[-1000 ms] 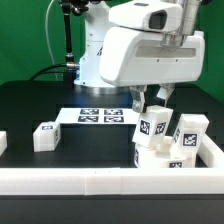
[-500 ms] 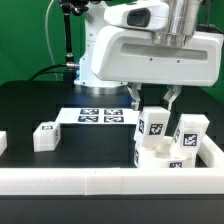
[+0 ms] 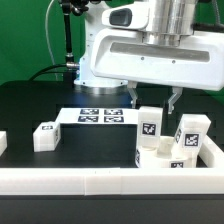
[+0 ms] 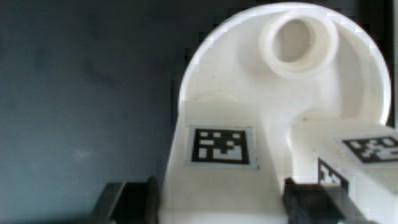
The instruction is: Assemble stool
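The round white seat lies at the exterior view's right, against the border rail. A chunky white leg with a black-and-white tag stands upright on it. My gripper reaches down over this leg, one dark finger on each side, and is shut on its upper part. In the wrist view the tagged leg fills the space between the fingers of the gripper. Beyond it show the seat and an open socket. A second leg stands beside the first.
A loose tagged leg lies on the black table at the exterior view's left. The marker board lies flat behind it. The white border rail runs along the front and up the right side. Another white part shows at the left edge.
My wrist has turned with the leg, so the fingers now show farther apart on either side of it. The seat stays nearly where it was.
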{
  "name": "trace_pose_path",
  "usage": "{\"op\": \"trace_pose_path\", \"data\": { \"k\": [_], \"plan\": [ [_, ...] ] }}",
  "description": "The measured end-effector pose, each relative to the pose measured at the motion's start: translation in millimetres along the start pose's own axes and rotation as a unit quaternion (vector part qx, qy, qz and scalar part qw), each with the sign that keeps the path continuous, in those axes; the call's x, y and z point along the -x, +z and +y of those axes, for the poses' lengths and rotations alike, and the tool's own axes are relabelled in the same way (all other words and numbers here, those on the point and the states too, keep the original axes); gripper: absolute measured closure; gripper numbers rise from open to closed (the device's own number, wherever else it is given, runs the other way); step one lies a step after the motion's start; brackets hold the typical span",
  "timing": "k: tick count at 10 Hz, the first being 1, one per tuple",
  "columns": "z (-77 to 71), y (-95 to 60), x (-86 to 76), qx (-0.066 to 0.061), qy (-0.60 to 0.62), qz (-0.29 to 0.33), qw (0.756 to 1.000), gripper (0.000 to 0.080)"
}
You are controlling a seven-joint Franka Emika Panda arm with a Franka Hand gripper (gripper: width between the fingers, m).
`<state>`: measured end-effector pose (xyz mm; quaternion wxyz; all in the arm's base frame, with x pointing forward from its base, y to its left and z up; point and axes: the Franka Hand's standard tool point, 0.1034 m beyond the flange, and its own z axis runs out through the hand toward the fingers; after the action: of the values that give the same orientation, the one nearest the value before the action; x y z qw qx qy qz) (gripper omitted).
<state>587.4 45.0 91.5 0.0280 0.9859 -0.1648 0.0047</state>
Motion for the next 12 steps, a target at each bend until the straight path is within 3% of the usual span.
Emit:
{"op": "trace_pose_path", "data": {
  "k": [2, 5, 9, 12],
  "plan": [
    [-3.7, 0.4, 2.5, -0.02, 0.137, -0.012, 0.99, 0.0466],
    [-12.4, 0.4, 6.8, -0.029, 0.299, -0.025, 0.954, 0.0466],
    [-17.0, -0.2, 7.7, -0.025, 0.436, -0.035, 0.899, 0.0466],
    [-18.9, 0.0, 6.7, -0.029, 0.566, -0.044, 0.822, 0.0466]
  ]
}}
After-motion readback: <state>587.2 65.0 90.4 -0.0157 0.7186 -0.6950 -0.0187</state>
